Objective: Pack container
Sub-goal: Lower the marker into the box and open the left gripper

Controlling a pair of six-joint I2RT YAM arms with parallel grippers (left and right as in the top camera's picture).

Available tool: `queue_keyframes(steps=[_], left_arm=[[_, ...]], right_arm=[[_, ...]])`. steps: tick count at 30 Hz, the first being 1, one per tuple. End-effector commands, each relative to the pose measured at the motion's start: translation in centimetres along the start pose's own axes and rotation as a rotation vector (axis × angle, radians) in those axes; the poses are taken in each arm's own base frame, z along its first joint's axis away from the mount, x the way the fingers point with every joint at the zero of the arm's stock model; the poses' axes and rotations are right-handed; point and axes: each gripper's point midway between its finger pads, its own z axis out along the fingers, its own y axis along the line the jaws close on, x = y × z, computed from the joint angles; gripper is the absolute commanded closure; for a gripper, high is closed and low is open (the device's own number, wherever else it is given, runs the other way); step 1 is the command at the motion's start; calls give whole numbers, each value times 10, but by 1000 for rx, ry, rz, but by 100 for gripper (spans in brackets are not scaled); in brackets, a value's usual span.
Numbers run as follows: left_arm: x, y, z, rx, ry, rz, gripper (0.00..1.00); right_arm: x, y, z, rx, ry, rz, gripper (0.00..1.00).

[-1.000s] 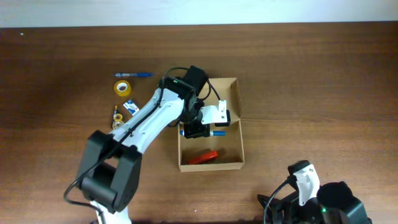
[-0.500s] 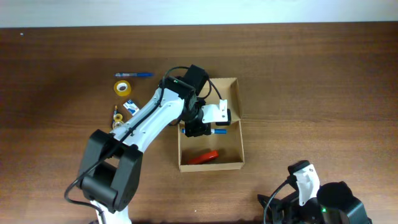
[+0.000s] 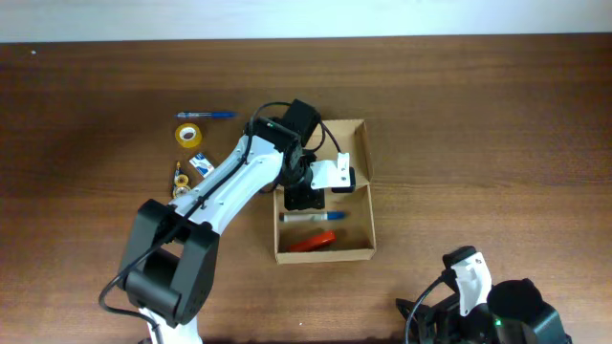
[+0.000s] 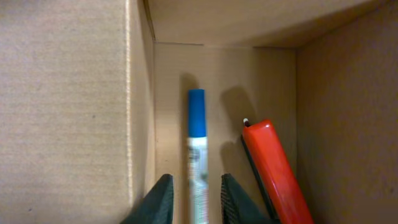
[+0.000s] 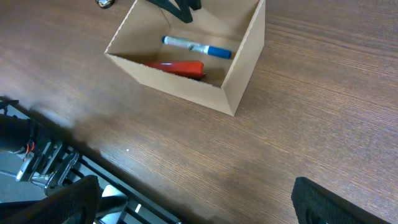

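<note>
Hovering over the container, the left pincer gapes (blue pen, red tool below).

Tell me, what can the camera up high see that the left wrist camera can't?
Only the overhead view shows the yellow tape roll and the thin blue pen lying on the brown wooden table, plus the white left arm. Only the left wrist view shows the left gripper up close, its dark fingers open either side of the blue-capped white marker. Both show the brown cardboard box with that marker and the flat red object lying inside.
</note>
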Motion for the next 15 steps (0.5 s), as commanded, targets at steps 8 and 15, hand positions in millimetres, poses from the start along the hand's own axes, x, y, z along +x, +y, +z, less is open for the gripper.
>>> queue_keyframes(steps=[8, 15], left_arm=[[-23, 11, -24, -47, -56, -107, 76], [-67, 29, -137, -310, -131, -128, 87]], right_arm=[[1, 2, 2, -9, 9, -8, 1], [1, 2, 2, -9, 9, -8, 1]])
